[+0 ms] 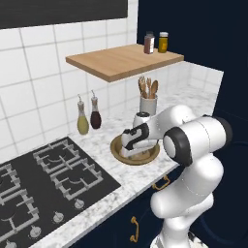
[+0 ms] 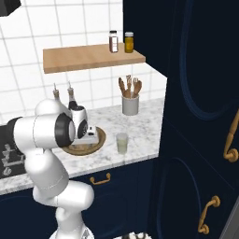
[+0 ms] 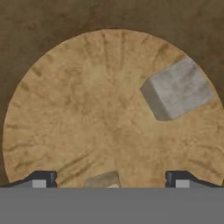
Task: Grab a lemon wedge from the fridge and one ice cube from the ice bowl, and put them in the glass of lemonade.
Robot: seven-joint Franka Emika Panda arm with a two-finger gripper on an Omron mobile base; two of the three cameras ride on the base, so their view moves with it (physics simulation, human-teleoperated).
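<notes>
My gripper [image 3: 111,180] is lowered into the brown wooden ice bowl [image 3: 65,109], open, its fingertips [image 3: 43,179] set wide apart just above the floor. A pale grey ice cube [image 3: 178,89] lies ahead and to the right, apart from the fingers. A second ice cube [image 3: 101,178] shows partly between the fingertips, ungripped. From the base cameras the gripper [image 1: 130,149] [image 2: 89,138] sits inside the ice bowl [image 1: 147,158] [image 2: 99,140]. The glass of lemonade [image 2: 122,142] stands on the counter just right of the bowl. The fridge and the lemon wedge are out of view.
A white utensil holder [image 2: 130,105] stands behind the glass. Two slim bottles [image 1: 88,117] are by the tiled wall, and a black stove [image 1: 43,179] lies left of the bowl. A wooden shelf [image 1: 121,60] hangs overhead. A tall navy cabinet [image 2: 200,93] bounds the right.
</notes>
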